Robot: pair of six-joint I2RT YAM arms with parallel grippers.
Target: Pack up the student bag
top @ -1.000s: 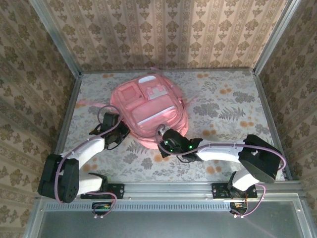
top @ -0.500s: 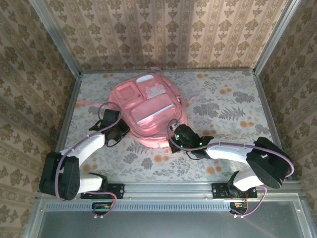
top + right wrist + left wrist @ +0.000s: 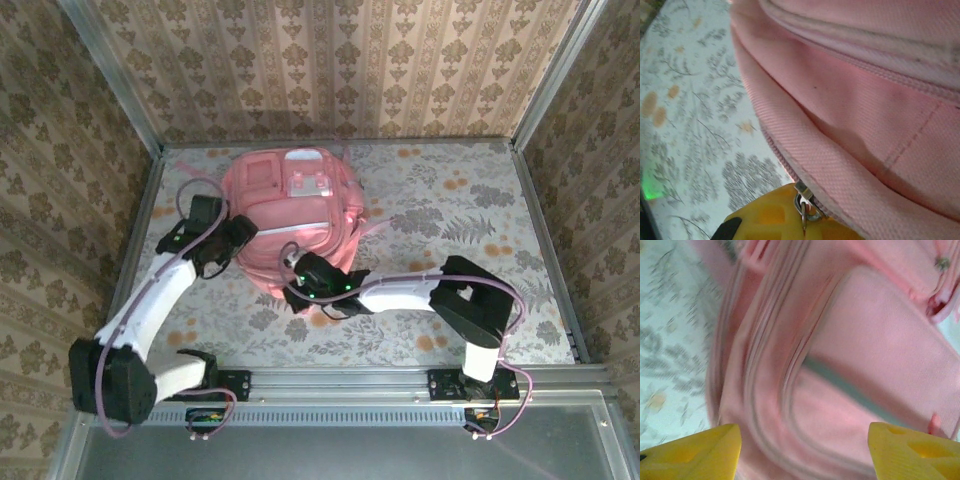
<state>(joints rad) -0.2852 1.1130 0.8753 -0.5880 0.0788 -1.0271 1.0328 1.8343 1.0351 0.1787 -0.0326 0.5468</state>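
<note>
Shifted left, bunched: pink student bag [image 3: 300, 200]; left pincer [image 3: 800, 450] spread, right pincer [image 3: 298, 272] unclear.

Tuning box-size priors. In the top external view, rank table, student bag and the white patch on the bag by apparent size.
1. table: largest by far.
2. student bag: covers part of the table's left half.
3. white patch: smallest, a small rectangle on the bag.
No close calls.

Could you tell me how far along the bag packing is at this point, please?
Done: nothing visibly; the student bag lies flat on the table. In hand: the right gripper is at its near edge, a metal zipper pull by its finger; the left gripper hovers open over the bag's left side. Left: opening and filling it.
</note>
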